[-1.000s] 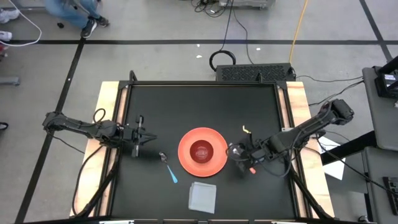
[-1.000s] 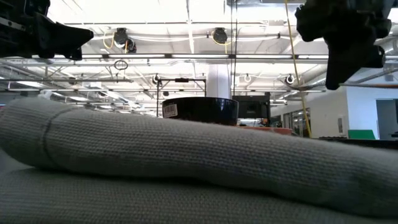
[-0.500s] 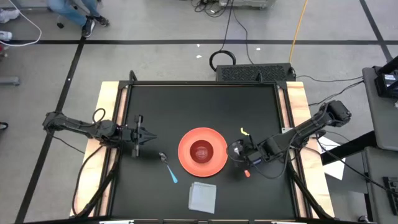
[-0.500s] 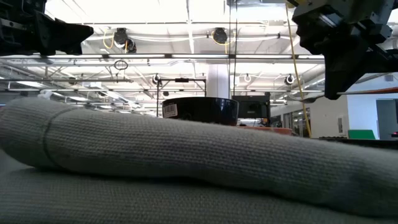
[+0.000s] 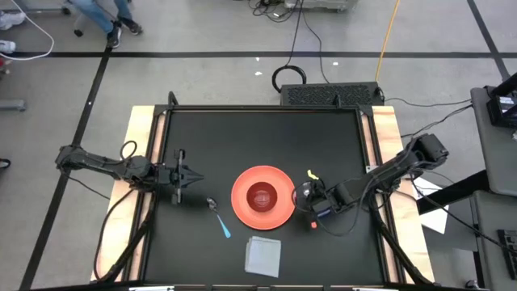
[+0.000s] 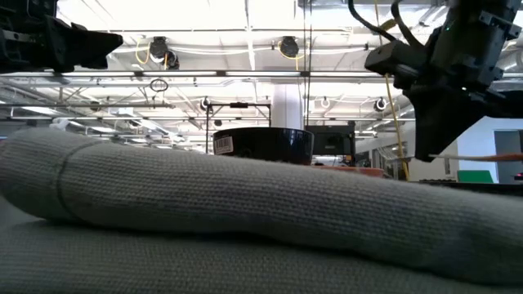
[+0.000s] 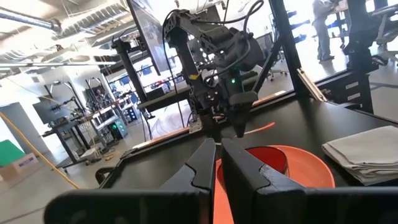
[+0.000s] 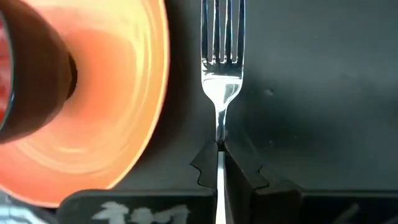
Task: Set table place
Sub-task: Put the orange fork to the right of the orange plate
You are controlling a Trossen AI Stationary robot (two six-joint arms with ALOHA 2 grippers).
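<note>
An orange plate (image 5: 279,212) lies mid-table with a dark bowl (image 5: 260,196) on it. To its left lies a blue-handled spoon (image 5: 220,217), and a folded grey napkin (image 5: 263,254) lies toward the near edge. My right gripper (image 5: 310,197) hovers just right of the plate, shut on a metal fork (image 8: 221,68) whose orange handle end (image 5: 313,225) points toward the near edge. My left gripper (image 5: 192,176) waits shut at the table's left, holding nothing, with the spoon lying nearer the front edge. My right gripper pinches the fork's thin neck (image 8: 219,127), just behind the tines, between its two fingertips. The fingers slant down from the table's right side, and the handle runs back between them. The fork lies about level beside the plate's right rim, tines toward the far edge, just above the table.
The black table (image 5: 242,133) is bare over its far half. Light wooden strips (image 5: 142,129) run along both sides. In the low view the napkin (image 6: 245,220) fills the foreground and hides most of the table. A person's legs (image 5: 97,16) show on the floor far left.
My right gripper has sunk toward the table, drifted a little toward the plate, and rolled about its own axis. The fork has turned with it and has come lower beside the plate's right rim.
</note>
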